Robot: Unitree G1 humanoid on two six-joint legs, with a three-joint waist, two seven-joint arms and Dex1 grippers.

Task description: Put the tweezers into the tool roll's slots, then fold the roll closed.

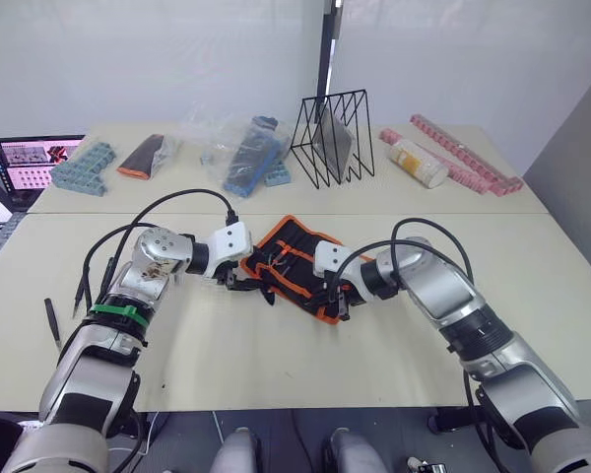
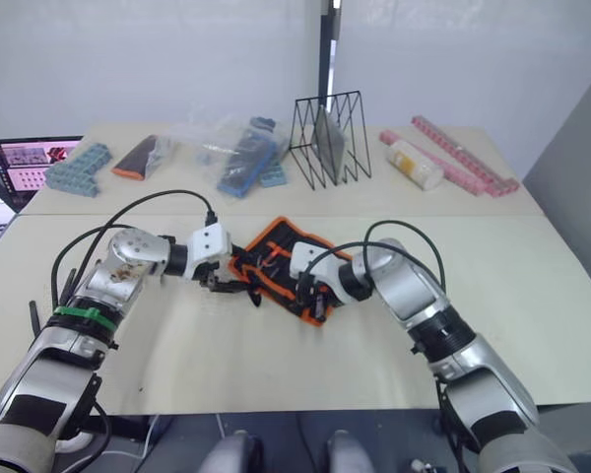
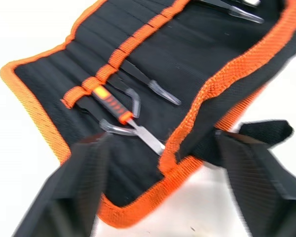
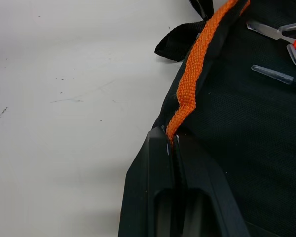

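In the left eye view, the tool roll (image 1: 294,264) lies open at the centre of the frame on the pale table (image 1: 276,365), with the left gripper (image 1: 238,282) at its left edge and the right gripper (image 1: 337,301) at its lower right corner. Two tweezers (image 1: 82,289) lie well apart from the roll at the left edge of the table, and another dark tool (image 1: 51,320) sits lower left. Across the back stand a black wire rack (image 1: 332,138), blue blocks (image 1: 82,168), a clear plastic bag (image 1: 238,150), a white bottle (image 1: 418,163), pink strips (image 1: 465,153) and a laptop (image 1: 30,163) at far left. In the left wrist view, the left gripper's fingers (image 3: 74,197) stand wide apart over the roll's orange-edged corner, near the black strap (image 3: 259,133); an orange-handled tool (image 3: 116,109) and slim tweezers sit in the slots (image 3: 103,74). In the right wrist view, the right gripper's fingers (image 4: 153,197) are pinched closed on the roll's orange edging (image 4: 190,94).
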